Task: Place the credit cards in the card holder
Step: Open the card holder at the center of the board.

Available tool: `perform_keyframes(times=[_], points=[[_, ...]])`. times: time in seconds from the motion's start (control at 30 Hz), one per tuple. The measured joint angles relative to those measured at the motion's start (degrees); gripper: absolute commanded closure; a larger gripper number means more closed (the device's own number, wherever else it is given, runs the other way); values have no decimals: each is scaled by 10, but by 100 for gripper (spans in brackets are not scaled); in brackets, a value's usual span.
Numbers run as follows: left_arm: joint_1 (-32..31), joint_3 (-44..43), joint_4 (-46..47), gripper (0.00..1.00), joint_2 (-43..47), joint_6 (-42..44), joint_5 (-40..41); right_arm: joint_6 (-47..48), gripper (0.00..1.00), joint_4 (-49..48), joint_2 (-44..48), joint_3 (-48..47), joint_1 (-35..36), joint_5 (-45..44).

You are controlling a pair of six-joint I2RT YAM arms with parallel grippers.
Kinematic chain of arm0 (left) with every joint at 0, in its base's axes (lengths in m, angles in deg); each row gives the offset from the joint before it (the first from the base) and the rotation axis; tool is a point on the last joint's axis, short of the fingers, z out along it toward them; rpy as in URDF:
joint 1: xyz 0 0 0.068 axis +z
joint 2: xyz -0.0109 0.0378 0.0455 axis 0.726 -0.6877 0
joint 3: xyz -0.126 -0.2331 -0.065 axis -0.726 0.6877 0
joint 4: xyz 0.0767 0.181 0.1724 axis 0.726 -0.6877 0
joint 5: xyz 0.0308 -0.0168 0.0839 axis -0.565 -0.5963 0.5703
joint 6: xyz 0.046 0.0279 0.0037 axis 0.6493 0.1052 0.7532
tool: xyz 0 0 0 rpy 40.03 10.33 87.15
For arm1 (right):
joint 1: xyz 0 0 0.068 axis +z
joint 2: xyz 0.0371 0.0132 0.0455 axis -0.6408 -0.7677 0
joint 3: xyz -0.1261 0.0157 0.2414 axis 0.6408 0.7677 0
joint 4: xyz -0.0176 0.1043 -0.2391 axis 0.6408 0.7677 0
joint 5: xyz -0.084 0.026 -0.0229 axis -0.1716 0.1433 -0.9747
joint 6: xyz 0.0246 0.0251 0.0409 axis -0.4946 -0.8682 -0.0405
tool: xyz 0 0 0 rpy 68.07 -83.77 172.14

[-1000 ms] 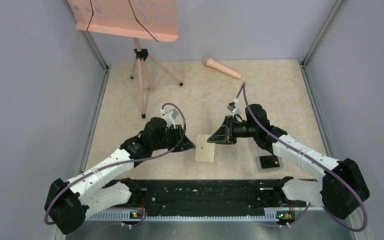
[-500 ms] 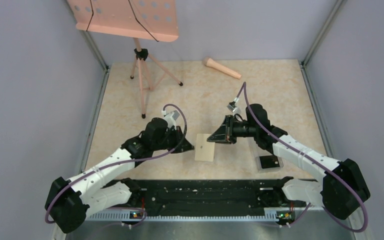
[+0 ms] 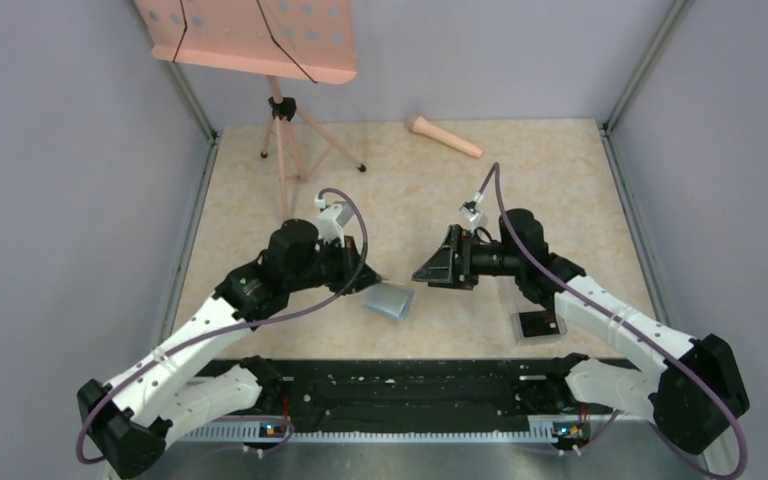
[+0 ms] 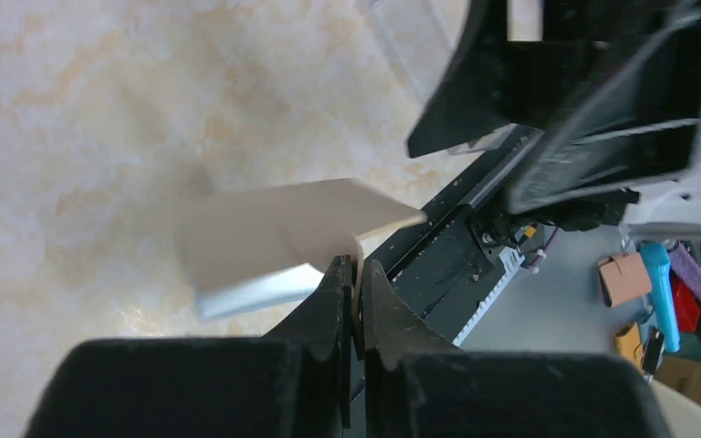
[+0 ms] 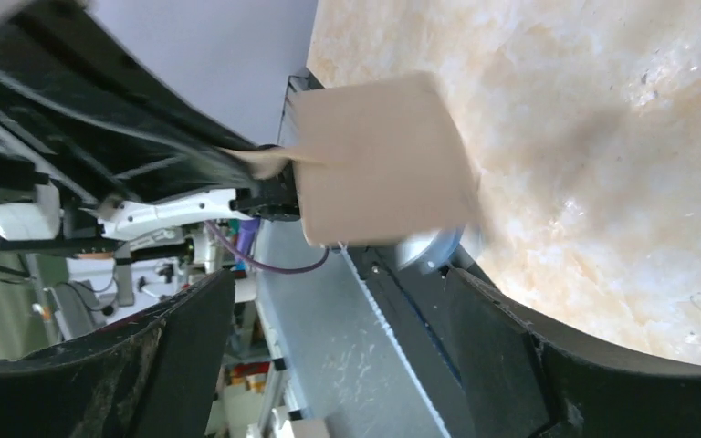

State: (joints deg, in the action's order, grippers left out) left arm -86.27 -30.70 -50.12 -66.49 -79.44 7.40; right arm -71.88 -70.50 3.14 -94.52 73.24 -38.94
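Left wrist: left pincer (image 4: 354, 270) pinches the flat, beige card holder (image 4: 274, 228) — right pincer (image 5: 336, 278) spread wide.

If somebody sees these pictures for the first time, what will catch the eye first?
Probably the left gripper in the middle of the scene, its jaws shut on the beige flap of the card holder, whose light blue inside shows. The right gripper faces it with its jaws open. At the far left stands a large peach-pink music stand.
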Motion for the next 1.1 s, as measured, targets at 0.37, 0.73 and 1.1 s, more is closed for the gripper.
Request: perform_keyframes(times=[0.37,0.73,1.1], points=[[0,-236,-155,100,-38,171,-101,120,8,34,37,-68,0,13],[0,-271,-247,100,-91,227,-211,230,7,54,37,-117,1,34],[0,-297,-260,100,-95,238,-292,197,8,-107,23,-112,9,110]])
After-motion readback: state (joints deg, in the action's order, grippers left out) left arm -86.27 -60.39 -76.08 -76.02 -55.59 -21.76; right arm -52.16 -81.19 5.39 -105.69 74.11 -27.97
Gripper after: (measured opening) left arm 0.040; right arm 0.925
